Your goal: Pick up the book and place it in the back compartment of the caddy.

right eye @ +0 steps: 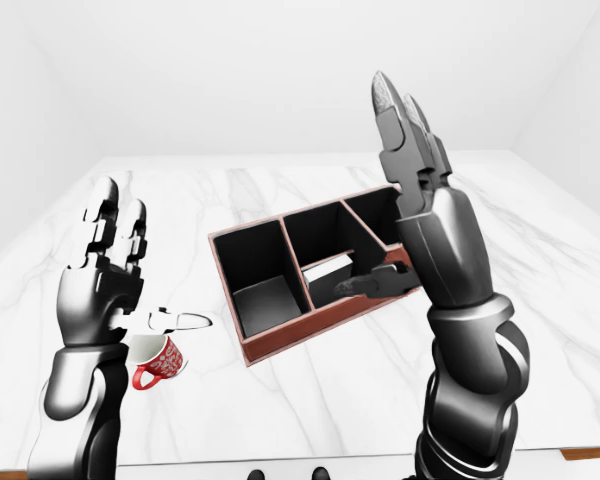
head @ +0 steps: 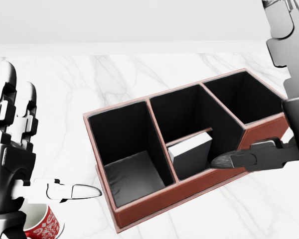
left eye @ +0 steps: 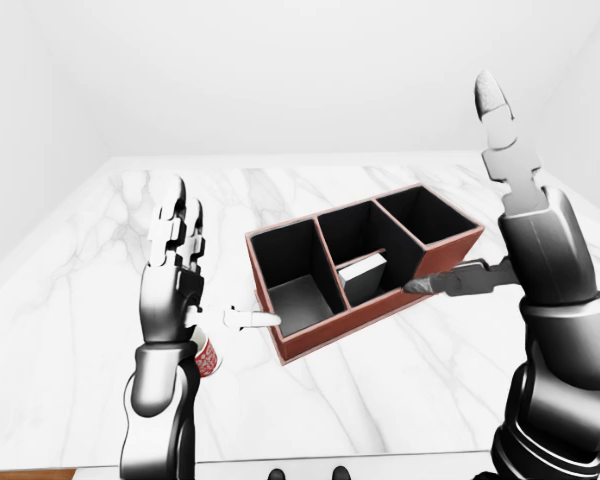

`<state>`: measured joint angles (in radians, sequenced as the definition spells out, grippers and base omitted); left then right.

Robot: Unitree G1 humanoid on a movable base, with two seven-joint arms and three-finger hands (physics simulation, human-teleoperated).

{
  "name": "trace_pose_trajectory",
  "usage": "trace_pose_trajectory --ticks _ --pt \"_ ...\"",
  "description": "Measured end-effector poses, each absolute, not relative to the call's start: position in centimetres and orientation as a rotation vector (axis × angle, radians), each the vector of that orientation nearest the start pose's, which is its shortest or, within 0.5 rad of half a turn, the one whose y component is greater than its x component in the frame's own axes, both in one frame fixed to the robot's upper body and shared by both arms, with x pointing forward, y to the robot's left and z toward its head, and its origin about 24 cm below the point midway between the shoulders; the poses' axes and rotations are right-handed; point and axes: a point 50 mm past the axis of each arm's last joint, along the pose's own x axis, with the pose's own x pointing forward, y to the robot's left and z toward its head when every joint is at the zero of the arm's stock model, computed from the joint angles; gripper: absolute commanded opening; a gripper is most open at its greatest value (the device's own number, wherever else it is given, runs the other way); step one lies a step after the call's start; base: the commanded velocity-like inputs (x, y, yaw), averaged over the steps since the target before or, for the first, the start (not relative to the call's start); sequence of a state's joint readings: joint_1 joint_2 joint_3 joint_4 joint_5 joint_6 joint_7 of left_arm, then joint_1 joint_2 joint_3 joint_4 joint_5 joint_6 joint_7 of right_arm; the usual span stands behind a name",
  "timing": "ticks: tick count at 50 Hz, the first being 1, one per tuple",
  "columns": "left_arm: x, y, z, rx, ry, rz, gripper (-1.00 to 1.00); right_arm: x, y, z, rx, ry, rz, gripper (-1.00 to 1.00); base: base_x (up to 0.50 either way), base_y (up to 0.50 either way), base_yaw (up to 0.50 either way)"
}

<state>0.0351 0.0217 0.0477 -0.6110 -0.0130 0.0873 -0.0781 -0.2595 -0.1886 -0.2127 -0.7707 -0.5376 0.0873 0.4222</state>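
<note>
Right hand [left eye: 525,235] raised above caddy's right end, fingers close together, thumb jutting toward caddy wall, holding nothing. Left hand [left eye: 172,275] upright at left-eye view's left, fingers extended wide, thumb pointing right, empty. Book [head: 192,152] stands tilted in middle compartment of caddy [head: 139,211], leaning against divider. Caddy sits angled on marble bench [left eye: 400,390]; its other two compartments show only dark floors. Red patterned mug [right eye: 158,362] on bench just below left hand.
</note>
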Motion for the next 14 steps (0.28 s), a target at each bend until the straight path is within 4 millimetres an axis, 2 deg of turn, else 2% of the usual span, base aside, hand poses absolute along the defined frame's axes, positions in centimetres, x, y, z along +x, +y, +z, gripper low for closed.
trace_pose_trajectory --ticks 8,14 --pt "21.5 16.1 17.4 0.04 -0.54 -0.027 1.0 18.3 -16.5 26.2 -0.817 -0.873 -0.006 1.0 0.0 0.0 0.0" --pt "21.0 16.2 18.4 0.034 -0.594 -0.021 1.0 17.0 -16.4 26.8 -0.784 -0.931 0.009 1.0 0.0 0.0 0.0"
